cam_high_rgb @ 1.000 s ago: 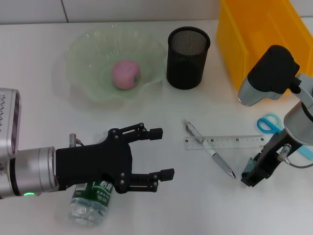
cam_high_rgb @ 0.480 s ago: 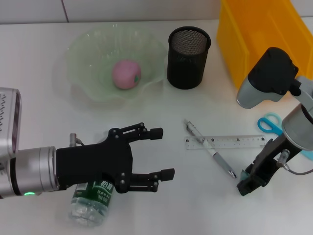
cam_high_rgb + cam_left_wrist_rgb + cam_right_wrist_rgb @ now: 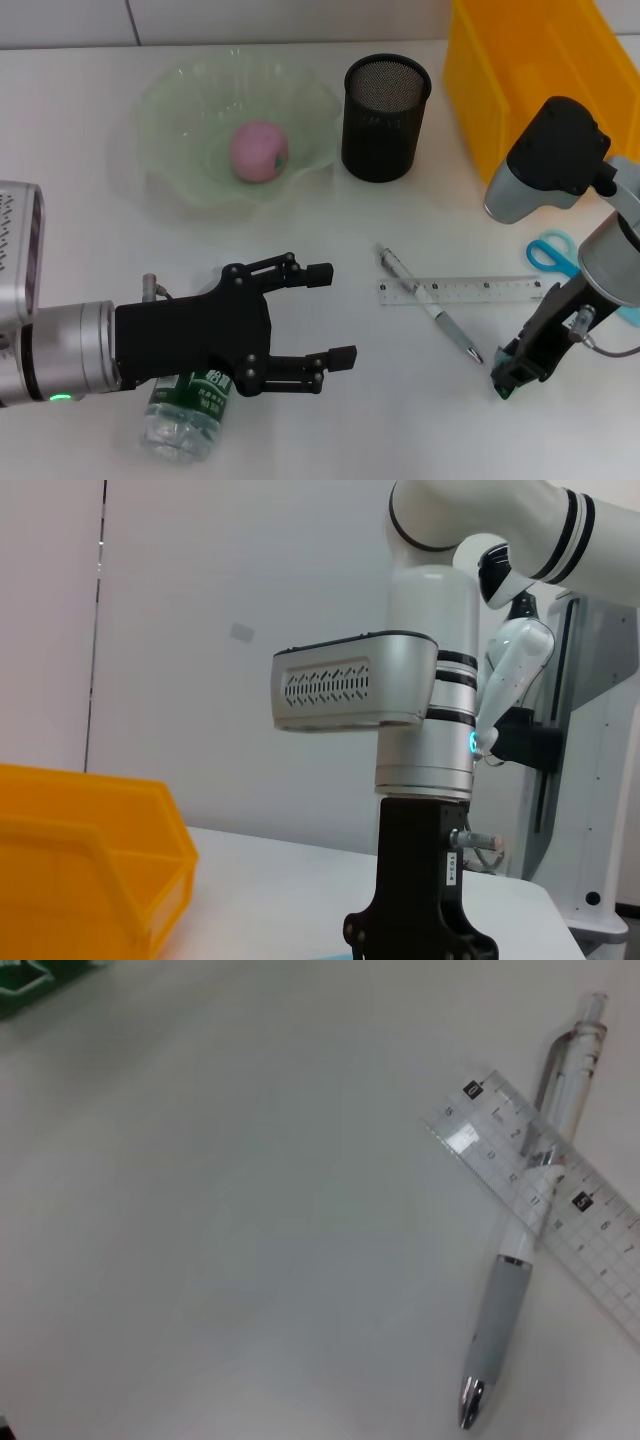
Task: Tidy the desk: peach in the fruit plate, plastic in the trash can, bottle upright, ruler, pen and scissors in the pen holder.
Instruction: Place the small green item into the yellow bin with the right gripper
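Note:
A white pen (image 3: 430, 316) lies across a clear ruler (image 3: 460, 291) at the table's middle right; both also show in the right wrist view, the pen (image 3: 515, 1260) over the ruler (image 3: 580, 1230). My right gripper (image 3: 512, 368) hangs low just right of the pen's tip. Blue scissors (image 3: 550, 250) lie behind it, partly hidden by the arm. A clear bottle (image 3: 185, 415) with a green label lies on its side under my left gripper (image 3: 332, 313), which is open and empty. A pink peach (image 3: 258, 152) sits in the green glass plate (image 3: 170, 110). The bottle is plastic.
A black mesh pen holder (image 3: 385, 115) stands behind the pen. A yellow bin (image 3: 520, 70) stands at the back right and shows in the left wrist view (image 3: 80, 850). The pen lies between the two grippers.
My right gripper has moved down and slightly left, closer to the table by the pen's tip. The left arm and the objects have not moved.

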Motion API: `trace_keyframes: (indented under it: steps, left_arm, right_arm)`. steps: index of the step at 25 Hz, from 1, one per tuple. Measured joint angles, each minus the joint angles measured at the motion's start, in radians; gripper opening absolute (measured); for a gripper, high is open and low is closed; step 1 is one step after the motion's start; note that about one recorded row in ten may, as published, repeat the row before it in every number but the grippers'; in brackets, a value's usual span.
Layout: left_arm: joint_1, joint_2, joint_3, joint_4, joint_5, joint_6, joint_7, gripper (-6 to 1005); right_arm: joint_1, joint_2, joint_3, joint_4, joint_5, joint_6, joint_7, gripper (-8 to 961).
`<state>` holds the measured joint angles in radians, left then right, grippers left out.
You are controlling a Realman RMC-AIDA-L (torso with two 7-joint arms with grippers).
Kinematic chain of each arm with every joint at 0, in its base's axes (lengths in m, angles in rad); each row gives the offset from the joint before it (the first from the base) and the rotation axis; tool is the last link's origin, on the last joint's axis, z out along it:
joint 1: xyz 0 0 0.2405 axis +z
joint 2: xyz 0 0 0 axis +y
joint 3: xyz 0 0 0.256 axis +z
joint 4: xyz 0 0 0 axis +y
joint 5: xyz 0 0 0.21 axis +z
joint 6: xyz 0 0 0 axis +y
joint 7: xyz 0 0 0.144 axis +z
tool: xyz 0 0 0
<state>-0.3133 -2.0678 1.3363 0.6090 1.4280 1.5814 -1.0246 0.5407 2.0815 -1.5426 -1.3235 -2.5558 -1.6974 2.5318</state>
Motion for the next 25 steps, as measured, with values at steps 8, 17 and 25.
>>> trace_keyframes:
  steps: [8,17,25]
  left_arm:
    - [0.003,0.0,0.0,0.0,0.0,0.0,0.0,861]
    - [0.0,0.0,0.002,0.0,0.0,0.001,0.0,861]
    - [-0.001,0.0,0.002,0.0,0.0,0.0,0.0,861]
  right_arm:
    - [-0.02,-0.002,0.03,-0.1,-0.012,-0.034,0.004,270]
    - [0.005,-0.005,0.286,-0.314,-0.095,-0.065,0.002,273]
    - [0.033,-0.017,0.419,-0.326,-0.156,0.179,-0.031,275]
